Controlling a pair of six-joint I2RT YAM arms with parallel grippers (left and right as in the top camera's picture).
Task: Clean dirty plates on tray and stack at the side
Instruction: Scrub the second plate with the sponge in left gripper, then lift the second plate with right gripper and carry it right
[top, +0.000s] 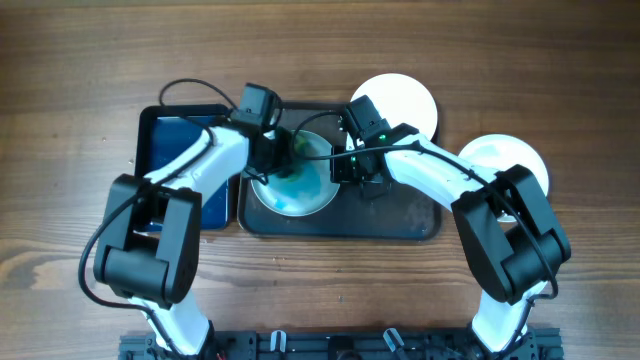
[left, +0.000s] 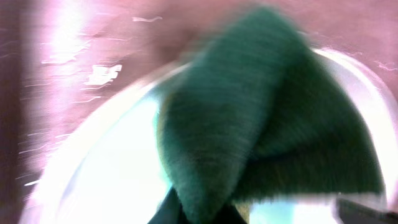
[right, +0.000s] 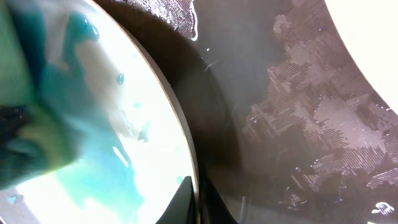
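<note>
One dirty plate (top: 300, 190), white with turquoise smears, lies on the left part of the dark grey tray (top: 405, 218). My left gripper (top: 282, 150) is shut on a green sponge (left: 261, 112) and presses it on the plate's far side (left: 106, 180). My right gripper (top: 345, 166) is shut on the plate's right rim. In the right wrist view the rim (right: 186, 155) runs between the two fingers (right: 198, 202), with the smeared face (right: 106, 137) and the sponge (right: 18, 93) to the left. One more white plate lies over the tray's back right corner, another off the tray at the right, and no smears show on them.
A smaller black tray with a blue bottom (top: 165, 140) sits left of the grey tray, partly under my left arm. The grey tray's right half (right: 292, 124) is wet, with a white plate over its back corner. Brown wooden table (top: 80, 100) surrounds everything.
</note>
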